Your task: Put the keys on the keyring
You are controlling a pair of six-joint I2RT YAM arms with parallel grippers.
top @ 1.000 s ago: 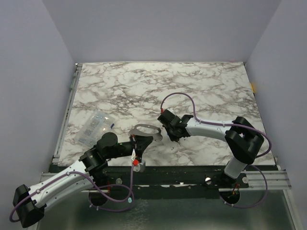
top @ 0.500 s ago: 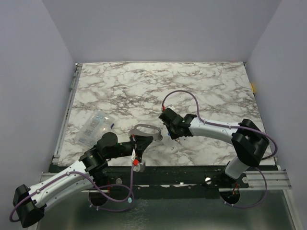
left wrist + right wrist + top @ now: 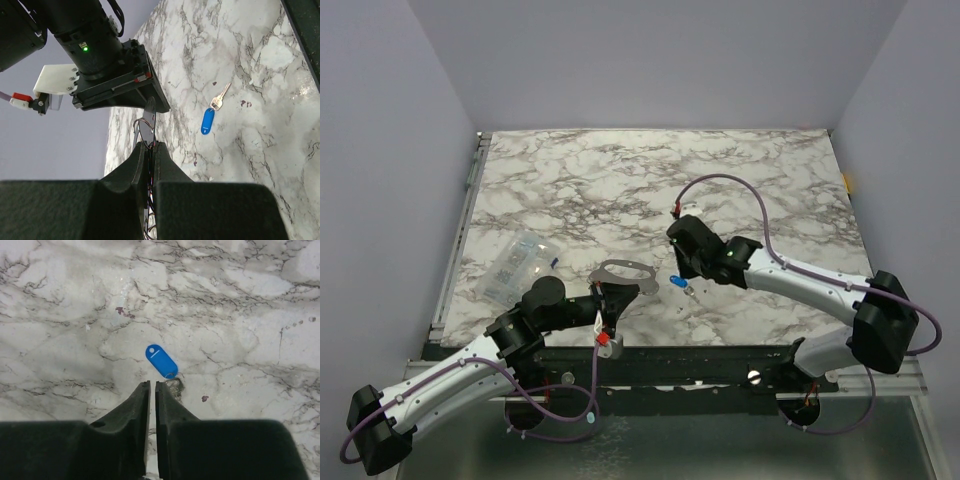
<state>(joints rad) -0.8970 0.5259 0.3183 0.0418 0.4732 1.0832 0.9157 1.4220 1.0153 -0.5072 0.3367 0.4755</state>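
Note:
The keyring, a thin pale grey loop, is held above the table's near edge by my left gripper, which is shut on it. In the left wrist view the keyring shows edge-on, rising from between the fingertips. The keys lie on the marble: a blue key tag with a silver key joined to it. They show in the left wrist view and the right wrist view. My right gripper hovers just above them, shut and empty. Its right finger hides part of the silver key.
A clear plastic packet with printed marks lies on the marble at the left. The right arm's black wrist fills the upper left of the left wrist view. The table's near edge runs just below both grippers.
My right arm has pulled up and to the right, away from the keyring, uncovering the blue key tag and silver key on the marble. The left arm and keyring have not moved.

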